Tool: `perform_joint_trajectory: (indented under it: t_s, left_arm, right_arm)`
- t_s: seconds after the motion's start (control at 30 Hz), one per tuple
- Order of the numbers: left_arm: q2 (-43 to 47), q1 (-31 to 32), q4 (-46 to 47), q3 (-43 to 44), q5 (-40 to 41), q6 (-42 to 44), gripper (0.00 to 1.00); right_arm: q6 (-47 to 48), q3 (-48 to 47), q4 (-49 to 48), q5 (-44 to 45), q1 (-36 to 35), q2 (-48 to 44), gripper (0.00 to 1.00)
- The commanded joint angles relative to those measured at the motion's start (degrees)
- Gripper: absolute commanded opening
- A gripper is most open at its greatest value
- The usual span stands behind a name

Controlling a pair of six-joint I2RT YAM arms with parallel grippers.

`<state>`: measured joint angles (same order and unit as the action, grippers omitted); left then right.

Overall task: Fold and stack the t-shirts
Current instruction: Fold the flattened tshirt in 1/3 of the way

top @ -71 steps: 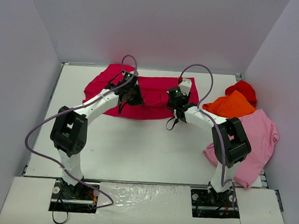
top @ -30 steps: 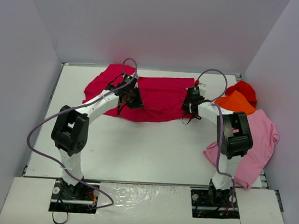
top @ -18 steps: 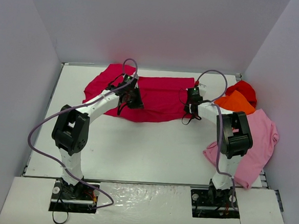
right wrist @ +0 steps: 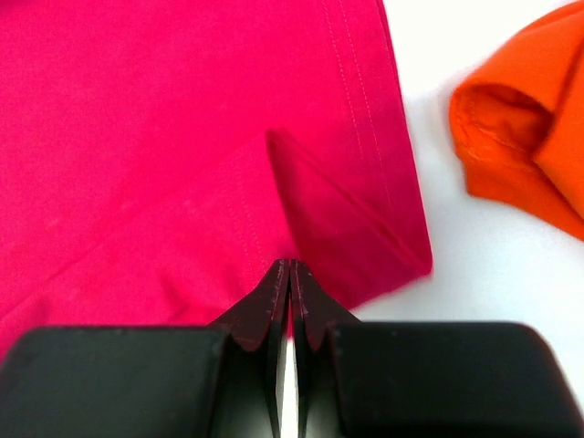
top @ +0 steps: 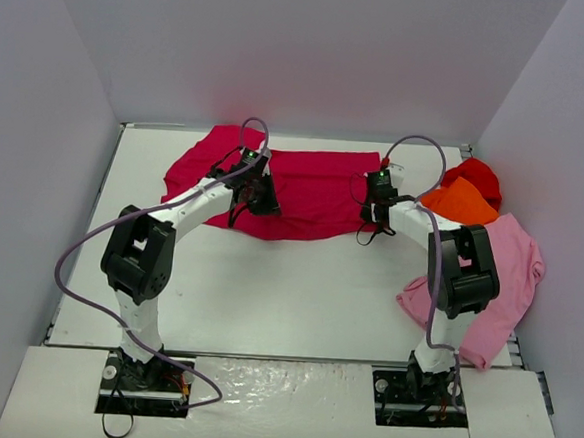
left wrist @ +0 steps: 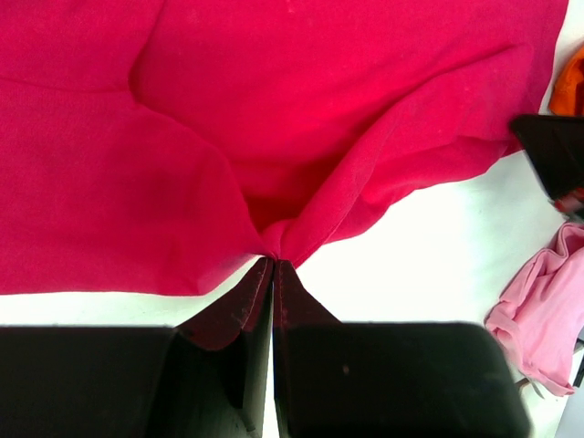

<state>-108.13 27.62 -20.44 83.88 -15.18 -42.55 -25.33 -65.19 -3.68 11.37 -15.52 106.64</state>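
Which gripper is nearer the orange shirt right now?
Right. The right gripper pinches a corner of the crimson shirt beside the orange shirt; the left gripper pinches its hem farther left.

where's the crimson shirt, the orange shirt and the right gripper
crimson shirt (top: 309, 185), top external view, flat middle of the cloth
orange shirt (right wrist: 538, 137), right wrist view, its bunched fold
right gripper (right wrist: 289, 271), right wrist view, between its shut fingertips

White tabletop (top: 267, 287), and the crimson-magenta t-shirt (top: 314, 186) lies spread out along the far edge. In the far right corner sits the red t-shirt (top: 476, 174), bunched, the orange t-shirt (top: 461, 201) touching its near side, and the light pink t-shirt (top: 504, 269) sprawls along the right edge.
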Motion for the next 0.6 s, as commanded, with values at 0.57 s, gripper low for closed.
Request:
perform_joint_trajectory:
  t_s: [0.57]
  left_arm:
    - [15.0, -0.5, 0.7, -9.1, 1.1, 0.8, 0.0]
  right_arm:
    - [-4.4, 10.1, 25.5, 9.1, -12.1, -40.9, 0.0]
